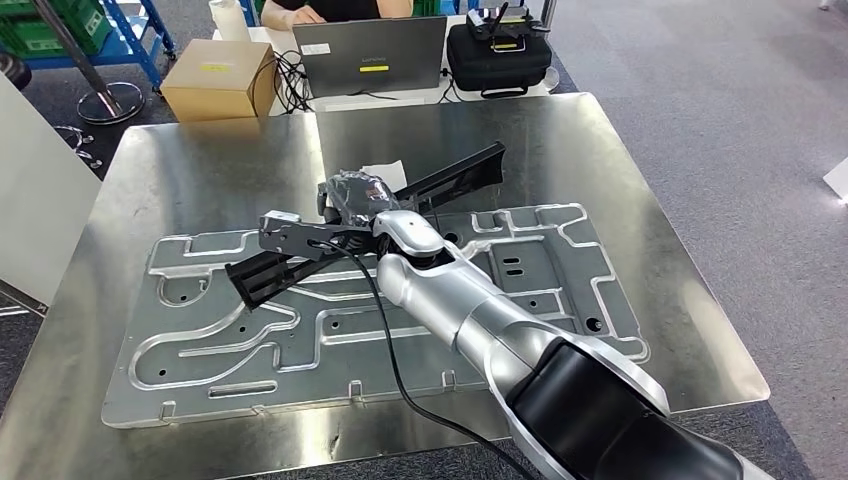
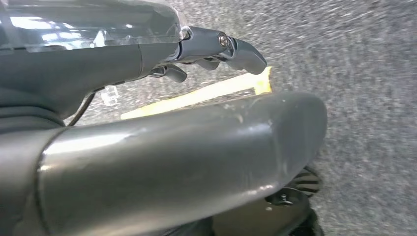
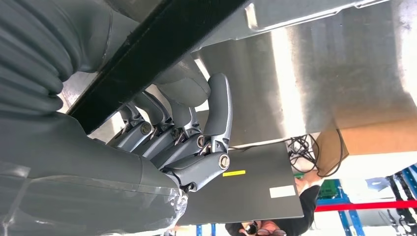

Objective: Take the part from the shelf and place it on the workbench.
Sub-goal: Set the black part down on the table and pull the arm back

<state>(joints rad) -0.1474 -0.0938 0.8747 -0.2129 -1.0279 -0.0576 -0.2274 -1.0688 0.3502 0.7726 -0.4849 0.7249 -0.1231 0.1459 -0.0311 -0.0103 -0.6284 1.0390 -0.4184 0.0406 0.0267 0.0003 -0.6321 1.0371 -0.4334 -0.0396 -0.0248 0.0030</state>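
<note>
Long black bar-shaped part, narrow and angular, matte dark, running on a slant from a wider, ribbed-looking end low at the left to a squared end high at the right. Is held across the middle of the shiny sheet-metal bench, over the upper edge of the big silver machined plate with winding grooves that rests flat on the bench. Is held up above the plate at the low left end; whether the high end rests on the bench or hangs just above it cannot be told.

Left hand, seen from its own wrist camera, hangs over grey speckled carpet with a yellow tape strip; fingers curled in, nothing in them.

Right hand, at the end of the silver right arm reaching in from the lower right, sits at the middle of the part. In the right wrist view, dark fingers wrap up around the black bar, thumb on the other side, gripping it.

Beyond the far bench edge: tan cardboard box at left, grey laptop with a person's arm behind it, black carrying case at right.
</note>
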